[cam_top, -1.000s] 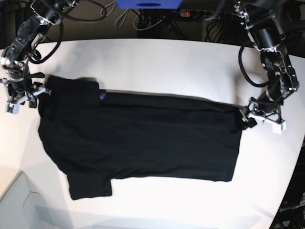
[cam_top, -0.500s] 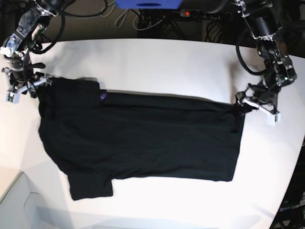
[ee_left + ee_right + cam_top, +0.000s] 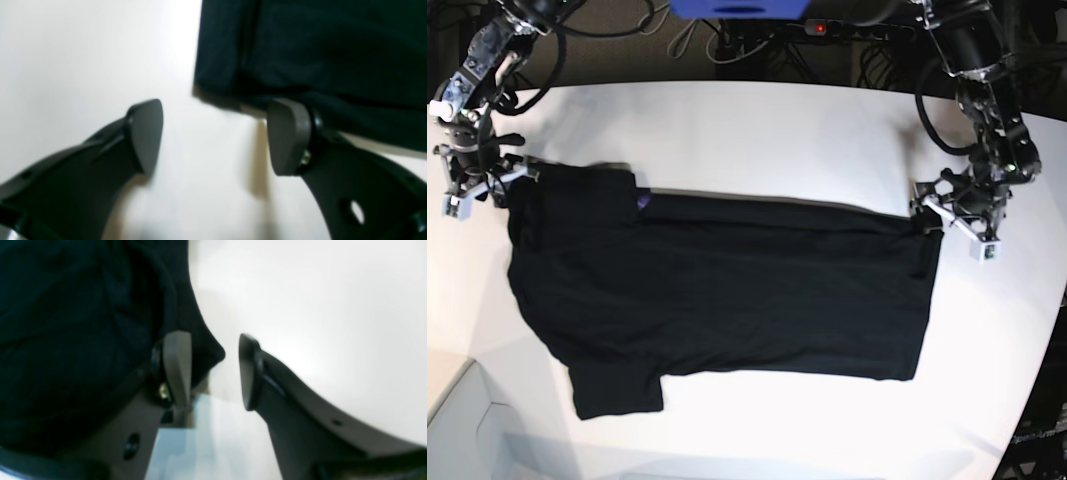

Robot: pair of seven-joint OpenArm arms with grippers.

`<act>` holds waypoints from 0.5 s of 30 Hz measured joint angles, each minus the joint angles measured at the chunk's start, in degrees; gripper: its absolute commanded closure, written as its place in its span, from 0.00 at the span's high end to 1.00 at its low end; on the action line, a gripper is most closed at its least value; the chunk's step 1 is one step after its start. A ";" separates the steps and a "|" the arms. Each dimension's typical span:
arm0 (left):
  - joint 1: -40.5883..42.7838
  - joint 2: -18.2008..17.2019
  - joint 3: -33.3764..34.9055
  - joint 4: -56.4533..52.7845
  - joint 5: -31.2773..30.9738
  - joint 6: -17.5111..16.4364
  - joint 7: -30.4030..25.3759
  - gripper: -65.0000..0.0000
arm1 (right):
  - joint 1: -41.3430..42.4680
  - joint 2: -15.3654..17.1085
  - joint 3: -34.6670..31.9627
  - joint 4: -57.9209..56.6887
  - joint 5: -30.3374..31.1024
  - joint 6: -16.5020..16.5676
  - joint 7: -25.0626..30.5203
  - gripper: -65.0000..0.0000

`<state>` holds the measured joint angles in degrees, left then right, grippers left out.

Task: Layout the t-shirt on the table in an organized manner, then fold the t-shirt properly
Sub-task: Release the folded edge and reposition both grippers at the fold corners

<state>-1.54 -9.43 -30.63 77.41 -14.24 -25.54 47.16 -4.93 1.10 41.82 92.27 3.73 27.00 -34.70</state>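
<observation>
Black short-sleeved cloth t-shirt (image 3: 717,290) lies spread on the smooth white table (image 3: 757,130), layout apparently complete; left gripper (image 3: 213,136) and right gripper (image 3: 215,368) both spread, empty, beside opposite edges; next move: pinch edges, begin folding.

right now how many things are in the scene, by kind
t-shirt: 1
table: 1
grippers: 2, left gripper and right gripper
total: 4
</observation>
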 measured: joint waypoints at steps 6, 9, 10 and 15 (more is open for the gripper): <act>-3.76 0.79 -0.02 -4.63 0.66 -0.07 -1.81 0.72 | 0.00 -0.02 0.00 0.00 -0.04 0.00 -0.02 0.37; -5.90 0.52 -0.02 -8.20 0.31 -0.61 -2.54 0.69 | -0.04 0.04 0.07 0.00 -0.07 -0.02 -0.04 0.37; -6.34 0.33 0.50 -8.87 0.35 -0.61 -3.08 0.66 | -0.04 0.07 0.17 -0.02 -0.09 0.00 -0.07 0.37; -6.54 0.07 3.10 -9.49 0.11 -0.63 -3.67 0.41 | -0.04 0.15 0.17 -0.02 -0.09 0.00 -0.04 0.37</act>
<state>-8.08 -9.37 -27.53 67.92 -14.13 -26.17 43.48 -4.97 1.26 42.00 92.25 3.64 27.00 -34.74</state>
